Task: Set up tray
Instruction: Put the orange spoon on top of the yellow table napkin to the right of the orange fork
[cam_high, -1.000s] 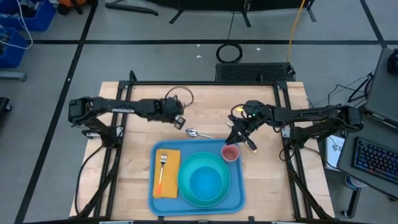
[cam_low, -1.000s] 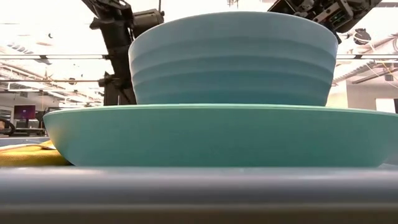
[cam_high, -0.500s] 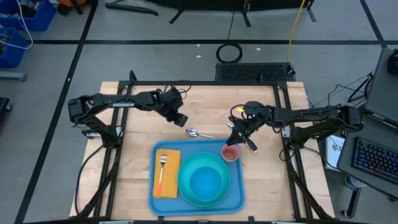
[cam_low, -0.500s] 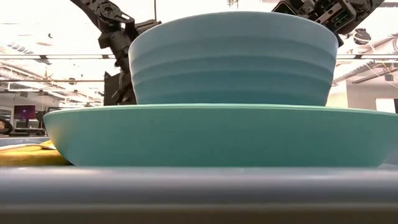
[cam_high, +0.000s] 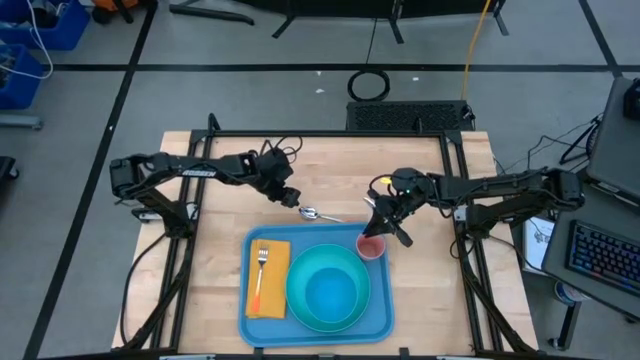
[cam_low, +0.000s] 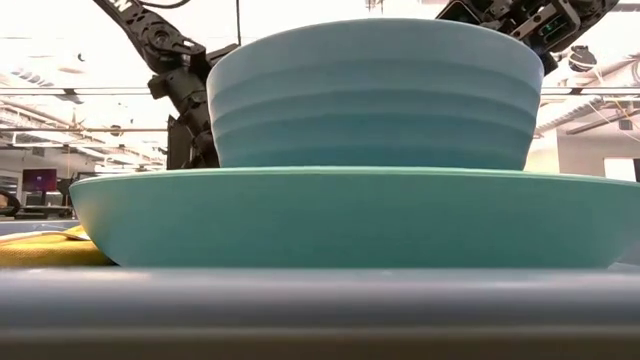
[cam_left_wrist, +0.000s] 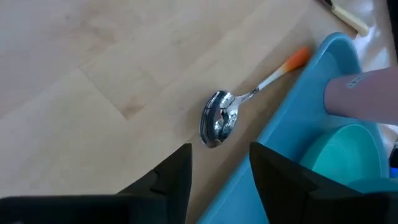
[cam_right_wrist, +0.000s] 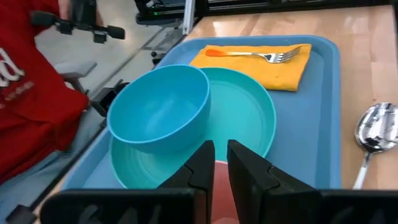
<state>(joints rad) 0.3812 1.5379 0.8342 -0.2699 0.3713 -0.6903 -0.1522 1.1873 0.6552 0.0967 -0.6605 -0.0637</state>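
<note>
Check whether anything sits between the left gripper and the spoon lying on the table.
Nothing visible does. The left gripper, fingers apart, hangs just above the spoon, which lies on bare wood beside the tray rim. The right gripper is at the pink cup, off to one side.

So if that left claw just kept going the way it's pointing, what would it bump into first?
Most likely the spoon: the left gripper stands open and aimed at its bowl, on the wooden table just outside the tray. Depth is hard to judge.
</note>
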